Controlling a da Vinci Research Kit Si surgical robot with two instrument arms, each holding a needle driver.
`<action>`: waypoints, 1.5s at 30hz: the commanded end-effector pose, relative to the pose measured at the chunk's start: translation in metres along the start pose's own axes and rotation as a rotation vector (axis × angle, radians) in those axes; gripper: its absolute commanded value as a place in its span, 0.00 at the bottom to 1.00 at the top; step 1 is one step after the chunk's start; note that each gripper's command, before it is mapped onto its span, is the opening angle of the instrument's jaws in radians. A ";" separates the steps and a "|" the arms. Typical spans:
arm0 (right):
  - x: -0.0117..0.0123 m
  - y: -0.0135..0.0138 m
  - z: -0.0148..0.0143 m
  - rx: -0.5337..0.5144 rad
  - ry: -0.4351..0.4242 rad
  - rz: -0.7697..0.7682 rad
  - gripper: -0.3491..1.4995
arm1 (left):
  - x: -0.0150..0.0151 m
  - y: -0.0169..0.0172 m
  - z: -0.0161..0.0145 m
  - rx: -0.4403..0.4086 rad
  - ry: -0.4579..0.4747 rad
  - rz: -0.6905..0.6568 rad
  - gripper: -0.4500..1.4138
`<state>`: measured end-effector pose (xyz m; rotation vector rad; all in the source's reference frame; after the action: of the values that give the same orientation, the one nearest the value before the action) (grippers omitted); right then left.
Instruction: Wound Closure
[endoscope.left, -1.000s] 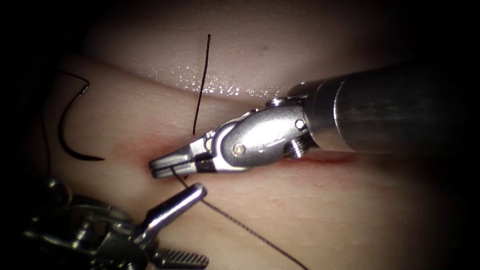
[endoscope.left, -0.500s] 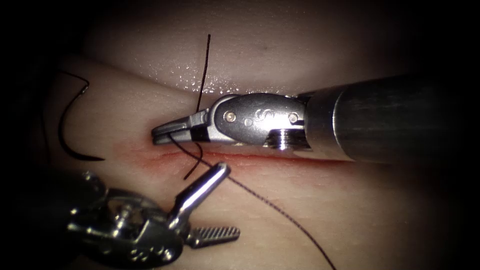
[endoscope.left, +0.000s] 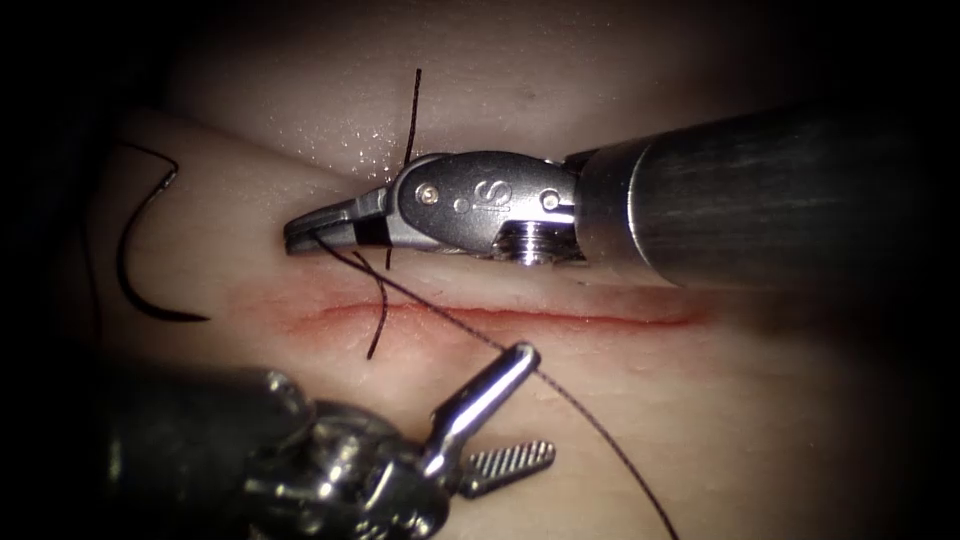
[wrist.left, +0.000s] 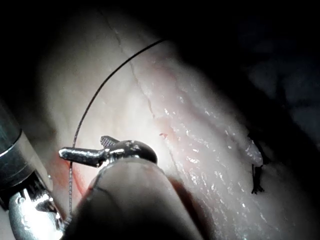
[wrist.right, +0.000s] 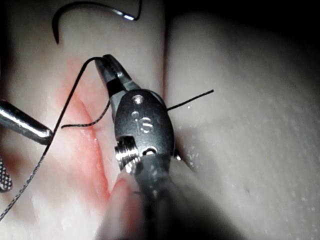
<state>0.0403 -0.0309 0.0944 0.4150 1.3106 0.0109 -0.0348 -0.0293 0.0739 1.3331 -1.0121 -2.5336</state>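
Your right tool (endoscope.left: 300, 236) lay above the cut (endoscope.left: 500, 315), jaws closed on the thread (endoscope.left: 590, 420), shaft level. Your left tool (endoscope.left: 510, 415) sat below the cut, jaws spread and holding nothing, angled up toward it.

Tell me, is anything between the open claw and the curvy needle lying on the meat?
Yes, thread. The left tool, jaws open and empty, has thread lying across the tissue between it and the needle, which lies free at the cut's left end. The right tool holds thread.

Your tissue (endoscope.left: 640, 420) carries everything here. The curved needle (endoscope.left: 135, 270) lies free on it near its left edge. Thread (endoscope.left: 560, 390) trails across its cut (endoscope.left: 560, 316).
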 end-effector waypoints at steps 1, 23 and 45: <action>-0.0005 0.0002 0.0009 0.002 0.001 0.004 0.00 | 0.0004 0.0006 0.0004 0.007 0.008 0.001 0.63; -0.0009 -0.0005 0.0012 0.003 -0.004 0.020 0.00 | 0.0015 0.0000 0.0032 0.049 0.018 0.077 0.62; -0.0006 -0.0007 0.0012 0.004 -0.003 0.021 0.00 | 0.0012 0.0009 0.0036 0.045 0.003 0.092 0.38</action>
<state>0.0403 -0.0319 0.0945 0.4318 1.3011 0.0277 -0.0380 -0.0282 0.0745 1.2681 -1.1112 -2.4543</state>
